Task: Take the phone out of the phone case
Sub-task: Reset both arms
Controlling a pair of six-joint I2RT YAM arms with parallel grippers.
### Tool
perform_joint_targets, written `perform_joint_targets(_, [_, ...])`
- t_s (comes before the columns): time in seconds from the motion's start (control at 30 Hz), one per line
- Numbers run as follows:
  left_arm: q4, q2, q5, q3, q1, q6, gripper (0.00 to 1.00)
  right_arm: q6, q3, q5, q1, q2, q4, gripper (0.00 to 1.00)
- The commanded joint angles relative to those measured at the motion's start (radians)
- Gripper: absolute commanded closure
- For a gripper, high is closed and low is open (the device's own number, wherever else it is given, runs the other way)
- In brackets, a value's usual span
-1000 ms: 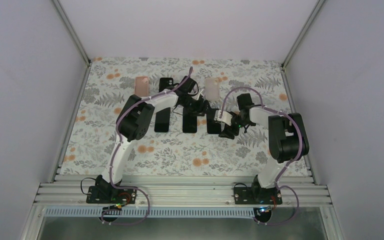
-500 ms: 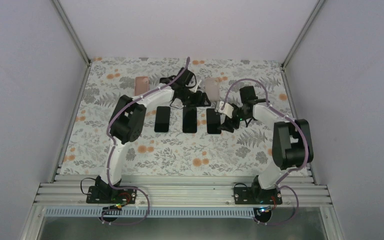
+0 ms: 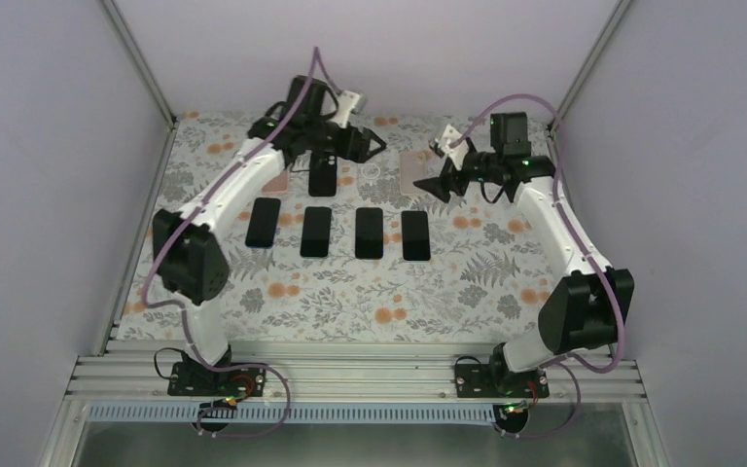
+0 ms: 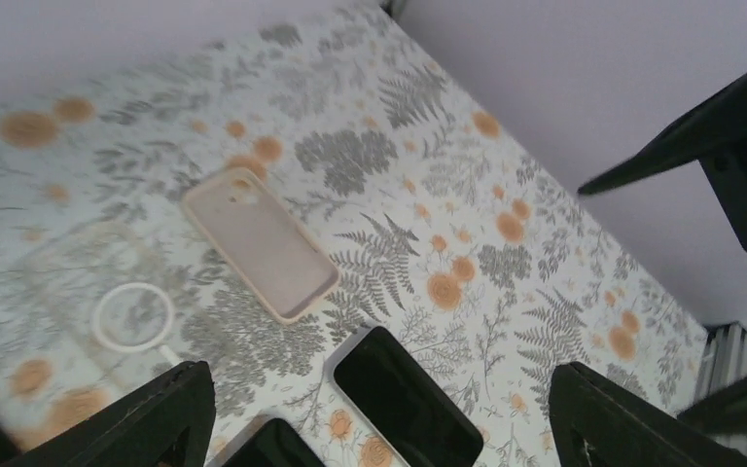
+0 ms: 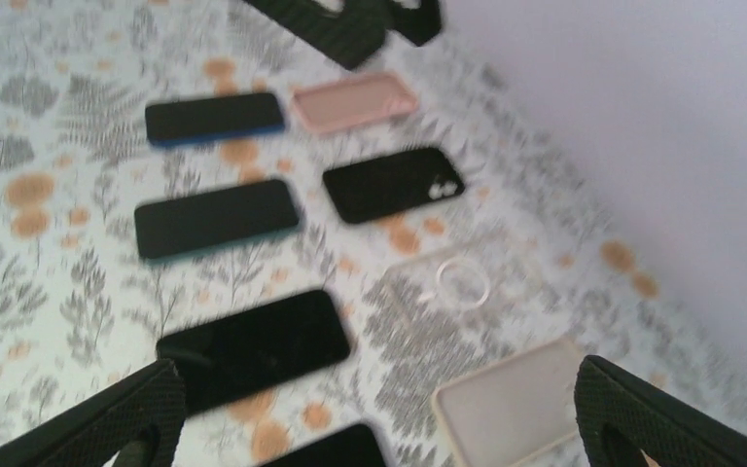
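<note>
Four phones (image 3: 370,233) lie in a row, apparently bare; beige case (image 3: 410,170) & others sit empty behind them. L gripper (image 3: 370,146) & R gripper (image 3: 440,187) both wide, empty, raised. Risk: a low retract sweep knocks the row.

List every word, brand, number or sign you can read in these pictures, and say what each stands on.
No text can be read in any view.
The phones: screens dark, nothing displayed.
The beige case, pink case and black case: plain, no brand or label visible.
</note>
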Motion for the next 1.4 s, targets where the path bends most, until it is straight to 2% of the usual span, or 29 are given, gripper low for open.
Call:
perform_joint_targets(0.0, [0.01,-0.133,0.039,-0.078,0.099,0.118,0.09,0.216,0.122,-0.1,-0.006,-0.017,0.032,0.05])
perform_joint_targets(0.07, [0.029,-0.191,0.062,-0.128,0.15,0.141,0.01,0.291,0.156,-0.105,-0.008,-0.018,0.049,0.03])
perform_joint_targets(0.1, [0.039,-0.218,0.07,-0.151,0.183,0.149,0.0,0.318,0.17,-0.104,-0.008,-0.019,0.059,0.01])
perform_joint_targets(0.23, [0.072,-0.312,0.113,-0.241,0.297,0.145,0.0,0.423,0.21,-0.091,-0.011,-0.019,0.087,0.01])
perform_joint_targets(0.4, [0.047,-0.343,0.245,-0.291,0.477,0.173,0.0,0.518,0.22,-0.079,-0.038,-0.024,0.107,0.01])
perform_joint_targets(0.53, [0.045,-0.358,0.286,-0.335,0.614,0.217,0.0,0.577,0.15,-0.064,-0.096,-0.049,0.159,0.01])
perform_joint_targets(0.77, [0.054,-0.399,0.278,-0.439,0.775,0.32,0.0,0.628,-0.024,-0.125,-0.267,-0.089,0.232,0.01])
perform_joint_targets(0.93, [0.144,-0.486,0.211,-0.61,0.815,0.346,0.0,0.629,-0.183,-0.12,-0.366,-0.132,0.299,0.01])
perform_joint_targets(1.07, [0.195,-0.529,0.158,-0.712,0.817,0.36,0.0,0.581,-0.243,-0.134,-0.418,-0.127,0.291,0.01])
perform_joint_targets(1.37, [0.246,-0.573,0.141,-0.784,0.818,0.35,0.0,0.584,-0.285,-0.143,-0.442,-0.13,0.312,0.01])
